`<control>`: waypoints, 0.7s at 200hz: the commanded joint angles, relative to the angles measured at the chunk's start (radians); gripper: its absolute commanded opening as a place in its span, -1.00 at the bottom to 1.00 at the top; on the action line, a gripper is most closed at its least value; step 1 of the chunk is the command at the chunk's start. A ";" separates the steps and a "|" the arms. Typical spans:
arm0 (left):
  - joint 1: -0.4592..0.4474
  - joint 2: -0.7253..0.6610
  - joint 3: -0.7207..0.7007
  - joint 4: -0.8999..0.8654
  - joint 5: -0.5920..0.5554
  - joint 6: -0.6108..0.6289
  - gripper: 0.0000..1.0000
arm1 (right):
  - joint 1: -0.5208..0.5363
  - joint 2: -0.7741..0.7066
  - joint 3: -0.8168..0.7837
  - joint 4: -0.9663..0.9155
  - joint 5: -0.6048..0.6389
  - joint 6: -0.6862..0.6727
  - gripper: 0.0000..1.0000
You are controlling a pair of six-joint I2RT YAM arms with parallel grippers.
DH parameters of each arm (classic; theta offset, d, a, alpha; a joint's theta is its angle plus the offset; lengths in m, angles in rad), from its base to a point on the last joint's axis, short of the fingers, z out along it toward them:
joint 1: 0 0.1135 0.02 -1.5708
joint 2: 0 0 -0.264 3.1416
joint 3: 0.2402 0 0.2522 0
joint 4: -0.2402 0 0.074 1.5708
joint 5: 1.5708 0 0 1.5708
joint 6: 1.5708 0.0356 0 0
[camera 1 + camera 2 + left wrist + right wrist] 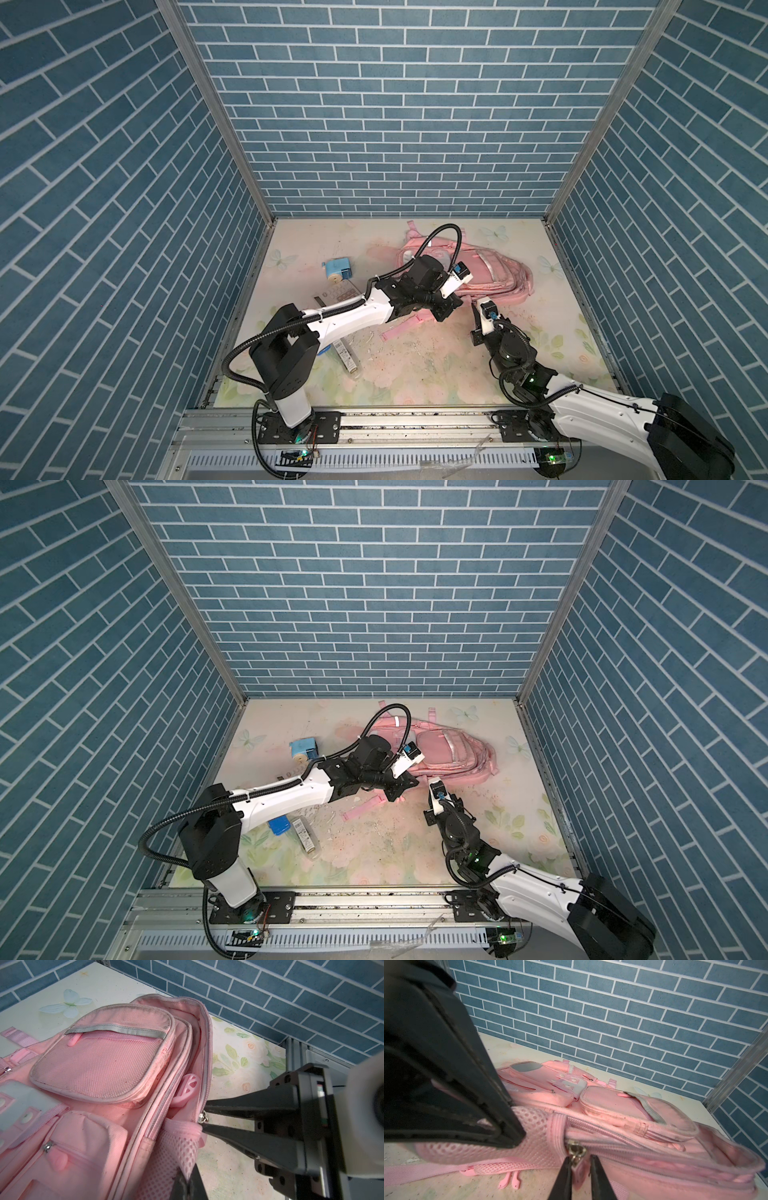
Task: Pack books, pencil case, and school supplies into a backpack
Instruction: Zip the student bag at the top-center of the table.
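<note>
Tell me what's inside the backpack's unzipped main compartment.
In the left wrist view the backpack gapes open: pink lining and one pink cut-out plastic tag show in the gap. Anything deeper is covered by the front pockets; no book shows.

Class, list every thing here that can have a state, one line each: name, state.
backpack, lying flat, main compartment unzipped and gaping
zip slider, at the track's end beside the mesh pocket
left claw, shut on the backpack's mesh pocket
right claw, jaws narrow, astride the zip slider; grip unclear
pencil sharpener, on the table, unpacked
calculator, on the table, unpacked
</note>
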 commanded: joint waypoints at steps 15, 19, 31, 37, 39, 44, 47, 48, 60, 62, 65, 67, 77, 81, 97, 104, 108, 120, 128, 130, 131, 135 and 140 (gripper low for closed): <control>-0.001 -0.038 0.039 0.045 0.024 0.040 -1.00 | 0.005 -0.062 0.000 -0.039 -0.039 0.000 -0.78; 0.000 -0.041 0.036 0.038 0.019 0.046 -1.00 | 0.004 -0.073 -0.003 -0.045 -0.051 0.001 -0.79; 0.011 -0.048 0.035 0.017 0.010 0.060 -1.00 | 0.001 -0.107 -0.006 -0.076 -0.086 0.007 -0.82; 0.018 -0.052 0.034 0.009 0.005 0.066 -1.00 | -0.003 -0.126 -0.005 -0.099 -0.113 0.014 -0.83; 0.020 -0.053 0.032 0.006 0.004 0.067 -1.00 | -0.005 -0.130 -0.005 -0.106 -0.125 0.016 -0.83; 0.025 -0.057 0.029 0.001 0.003 0.071 -1.00 | -0.013 -0.144 -0.002 -0.131 -0.152 0.025 -0.85; 0.028 -0.059 0.031 -0.003 0.004 0.075 -1.00 | -0.017 -0.151 -0.001 -0.143 -0.165 0.032 -0.86; 0.029 -0.059 0.030 -0.005 0.003 0.075 -1.00 | -0.018 -0.154 0.000 -0.148 -0.168 0.035 -0.86; 0.039 -0.068 0.029 -0.019 -0.003 0.091 -1.00 | -0.034 -0.176 -0.001 -0.193 -0.207 0.057 -0.90; 0.039 -0.069 0.029 -0.022 -0.004 0.095 -1.00 | -0.035 -0.180 0.000 -0.200 -0.212 0.060 -0.91; 0.041 -0.071 0.032 -0.026 -0.007 0.101 -1.00 | -0.039 -0.184 0.000 -0.207 -0.220 0.065 -0.92; 0.041 -0.073 0.031 -0.030 -0.008 0.104 -1.00 | -0.041 -0.186 0.000 -0.214 -0.223 0.067 -0.92; 0.044 -0.079 0.032 -0.045 -0.016 0.124 -1.00 | -0.052 -0.196 0.001 -0.243 -0.224 0.086 -0.95; 0.046 -0.081 0.032 -0.052 -0.020 0.130 -1.00 | -0.056 -0.200 0.002 -0.255 -0.226 0.091 -0.96; 0.053 -0.093 0.031 -0.067 -0.027 0.153 -1.00 | -0.073 -0.212 0.006 -0.283 -0.229 0.114 -1.00; 0.059 -0.098 0.024 -0.070 -0.026 0.163 -1.00 | -0.085 -0.214 0.010 -0.301 -0.217 0.134 -1.00; 0.063 -0.101 0.019 -0.069 -0.029 0.168 -1.00 | -0.091 -0.216 0.015 -0.313 -0.215 0.144 -1.00; 0.076 -0.114 0.003 -0.067 -0.036 0.186 -1.00 | -0.112 -0.219 0.032 -0.360 -0.199 0.179 -1.00; 0.083 -0.121 -0.010 -0.066 -0.038 0.205 -1.00 | -0.125 -0.221 0.050 -0.403 -0.186 0.204 -1.00; 0.086 -0.123 -0.015 -0.066 -0.041 0.212 -1.00 | -0.127 -0.222 0.053 -0.413 -0.181 0.211 -1.00; 0.087 -0.124 -0.016 -0.066 -0.041 0.215 -1.00 | -0.129 -0.223 0.055 -0.419 -0.178 0.214 -1.00; 0.094 -0.129 -0.025 -0.063 -0.046 0.228 -1.00 | -0.135 -0.225 0.063 -0.441 -0.166 0.230 -1.00; 0.100 -0.134 -0.038 -0.057 -0.048 0.244 -1.00 | -0.142 -0.227 0.073 -0.470 -0.150 0.251 -1.00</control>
